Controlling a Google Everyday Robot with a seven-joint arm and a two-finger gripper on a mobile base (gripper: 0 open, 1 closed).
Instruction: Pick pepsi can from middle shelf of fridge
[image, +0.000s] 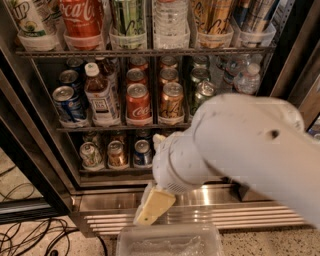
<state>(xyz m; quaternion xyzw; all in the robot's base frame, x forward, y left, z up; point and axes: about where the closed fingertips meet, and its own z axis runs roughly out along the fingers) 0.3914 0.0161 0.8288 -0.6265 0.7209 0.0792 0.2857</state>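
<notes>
While a clear plastic tub (170, 241) sits nearest at the bottom edge, the gripper (151, 209) hangs just above it, its yellowish tip pointing down and to the left in front of the steel base grille (240, 216). Whether it is apart or together cannot be told; nothing shows in its grasp, and it touches no can. Behind it the thick white arm (245, 142) slants down to the right and covers the right side of the fridge (35, 155). Farther back, the pepsi can (67, 103) stands upright at the left end of the middle shelf (125, 128), well apart from the gripper. Beside it are a white-capped bottle (98, 96), the red Coca-Cola can (138, 103) and an orange-brown can (171, 102).
</notes>
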